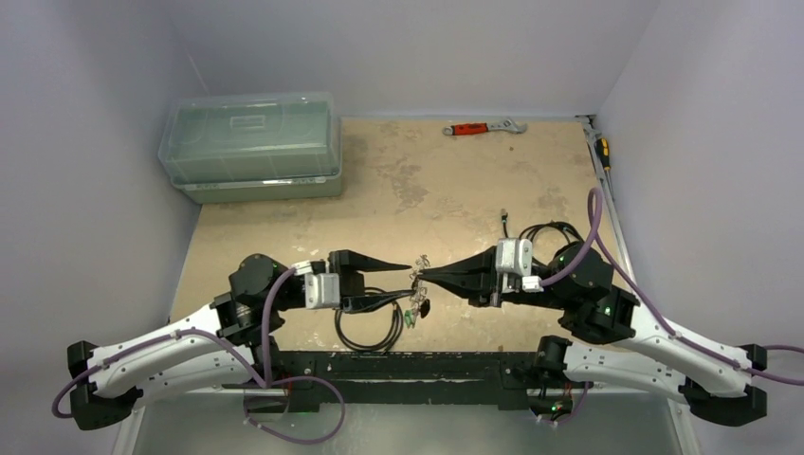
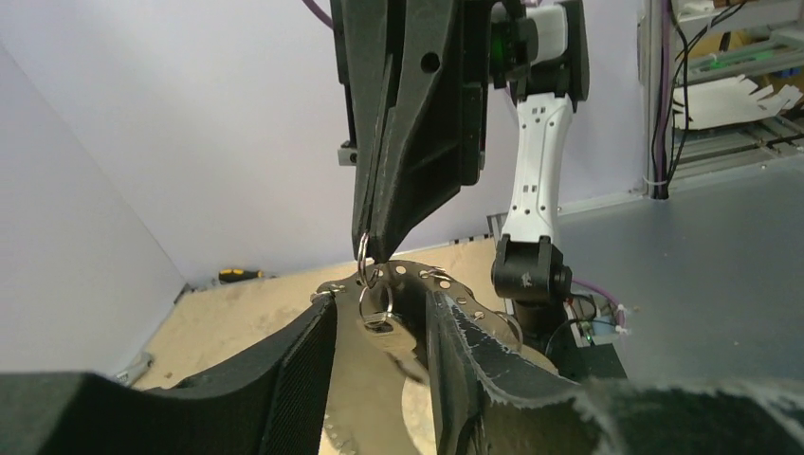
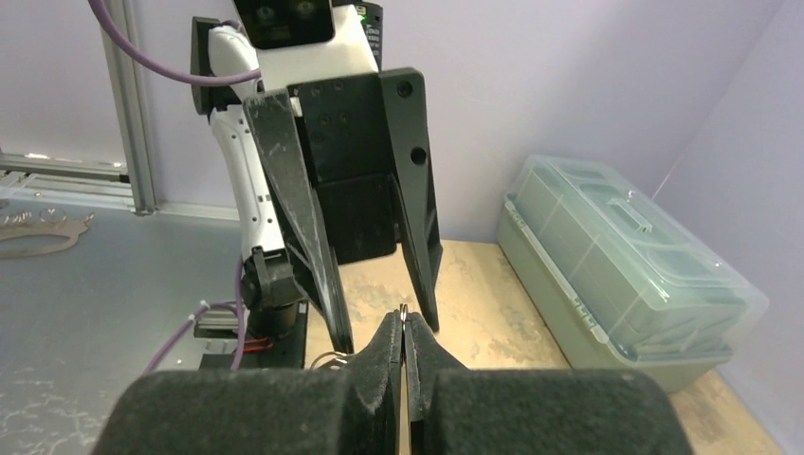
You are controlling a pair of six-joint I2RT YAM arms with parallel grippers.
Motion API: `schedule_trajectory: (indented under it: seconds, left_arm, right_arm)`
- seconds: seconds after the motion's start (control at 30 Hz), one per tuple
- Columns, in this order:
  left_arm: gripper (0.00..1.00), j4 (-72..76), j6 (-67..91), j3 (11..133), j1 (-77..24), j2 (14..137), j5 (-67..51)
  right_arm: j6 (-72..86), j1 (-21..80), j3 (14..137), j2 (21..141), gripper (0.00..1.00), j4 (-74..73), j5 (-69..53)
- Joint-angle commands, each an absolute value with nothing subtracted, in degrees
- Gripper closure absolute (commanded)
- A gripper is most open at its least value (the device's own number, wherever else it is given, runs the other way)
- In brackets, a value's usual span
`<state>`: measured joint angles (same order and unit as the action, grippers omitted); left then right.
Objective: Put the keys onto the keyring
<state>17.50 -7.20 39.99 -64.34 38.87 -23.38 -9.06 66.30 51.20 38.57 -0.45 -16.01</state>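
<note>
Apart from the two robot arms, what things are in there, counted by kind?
Clear plastic box: 1
Red-handled wrench: 1
Screwdriver: 1
Black cable coil: 2
Bunch of keys: 1
Total: 6

The right gripper (image 3: 404, 343) fills the bottom, its black foam-padded fingers (image 3: 377, 365) pressed together on a thin silvery wire ring (image 3: 405, 310). Facing it, the left gripper (image 3: 387, 332) hangs with black tapered jaws parted. A translucent green lidded plastic box (image 3: 621, 265) sits on the tan tabletop (image 3: 484, 303).

Silvery keyring (image 2: 379, 284) with dangling keys (image 1: 418, 308), held above the table.
</note>
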Motion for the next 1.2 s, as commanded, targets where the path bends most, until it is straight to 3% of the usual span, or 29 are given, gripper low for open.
schedule_trajectory:
  seconds: [0.0, 0.43, 0.73, 0.9, 1.03, 1.17]
  left_arm:
    - [0.62, 18.93, -8.62, 41.55, -64.69, 40.26, -23.35]
    - [0.78, 20.02, -9.02, 40.87, -64.69, 41.39, -23.74]
    - [0.68, 19.21, -8.94, 40.63, -64.69, 41.31, -22.58]
    - [0.67, 19.52, -8.56, 40.35, -64.69, 41.44, -22.16]
    - [0.75, 19.69, -8.27, 40.39, -64.69, 41.87, -22.08]
    - [0.90, 19.60, -8.21, 40.60, -64.69, 42.43, -22.21]
  right_arm:
    - [-9.67, 66.09, 54.52, 39.01, 1.00, 1.61, -17.22]
    - [-9.59, 66.09, 55.59, 40.84, 1.00, 1.39, -20.85]
    - [-9.49, 66.09, 55.48, 40.95, 1.00, 2.69, -21.79]
    - [-9.48, 66.09, 55.29, 40.19, 1.00, 3.51, -21.71]
    - [-9.58, 66.07, 55.07, 39.88, 1.00, 4.12, -22.09]
    - [-9.56, 66.09, 54.86, 39.98, 1.00, 4.71, -22.61]
